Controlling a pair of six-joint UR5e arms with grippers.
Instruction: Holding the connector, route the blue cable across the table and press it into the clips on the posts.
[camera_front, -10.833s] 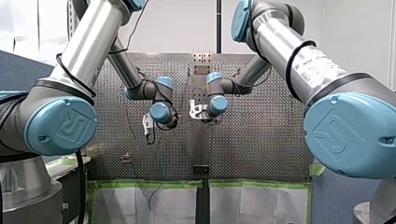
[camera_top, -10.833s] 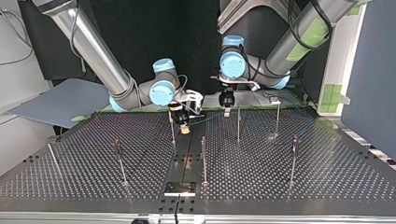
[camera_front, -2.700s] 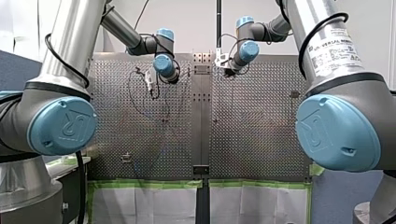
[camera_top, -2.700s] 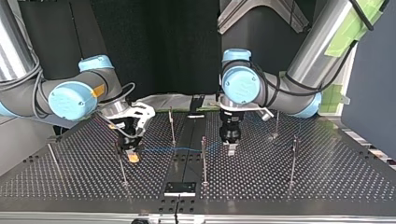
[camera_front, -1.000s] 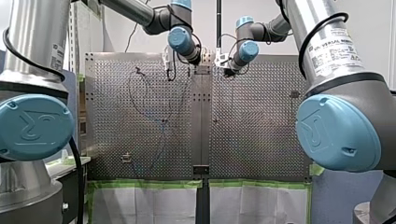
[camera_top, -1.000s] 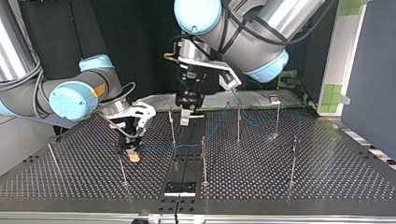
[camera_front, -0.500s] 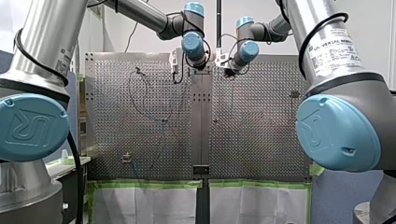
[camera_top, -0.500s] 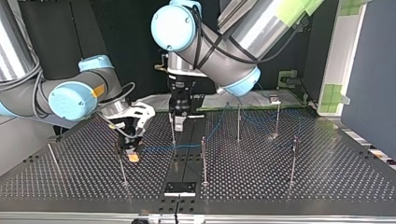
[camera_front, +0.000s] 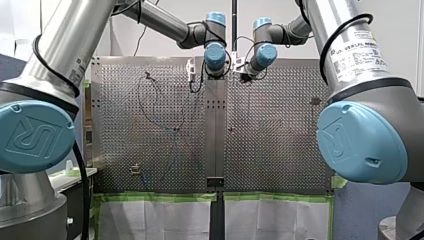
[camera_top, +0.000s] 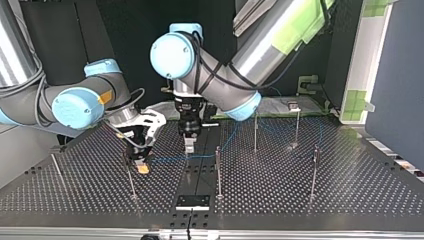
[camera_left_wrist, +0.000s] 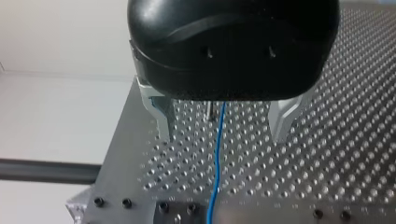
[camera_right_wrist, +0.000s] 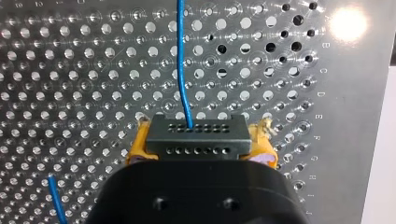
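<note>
My right gripper (camera_right_wrist: 200, 154) is shut with its yellow pads on the black connector (camera_right_wrist: 196, 140), over the table at the top view's left (camera_top: 142, 167). The blue cable (camera_right_wrist: 182, 70) leaves the connector and runs across the table (camera_top: 172, 159) toward the posts. My left gripper (camera_left_wrist: 223, 136) is open; its metal fingers (camera_left_wrist: 163, 119) straddle the cable (camera_left_wrist: 215, 158) without touching it. In the top view it hangs (camera_top: 189, 146) above the cable by a thin post (camera_top: 184, 131). The front view shows both grippers close together at the far edge, left (camera_front: 190, 75) and right (camera_front: 244, 76).
Several thin posts stand on the perforated table (camera_top: 300, 190), among them a post near the middle (camera_top: 218, 170), another behind it (camera_top: 255, 132) and one right beside my right gripper (camera_top: 129, 175). A small black plate (camera_top: 192, 201) lies at the top view's bottom edge.
My left arm has swung toward the top view's left and risen over the cable near the centre post. My right gripper has moved up and sideways with the connector.
</note>
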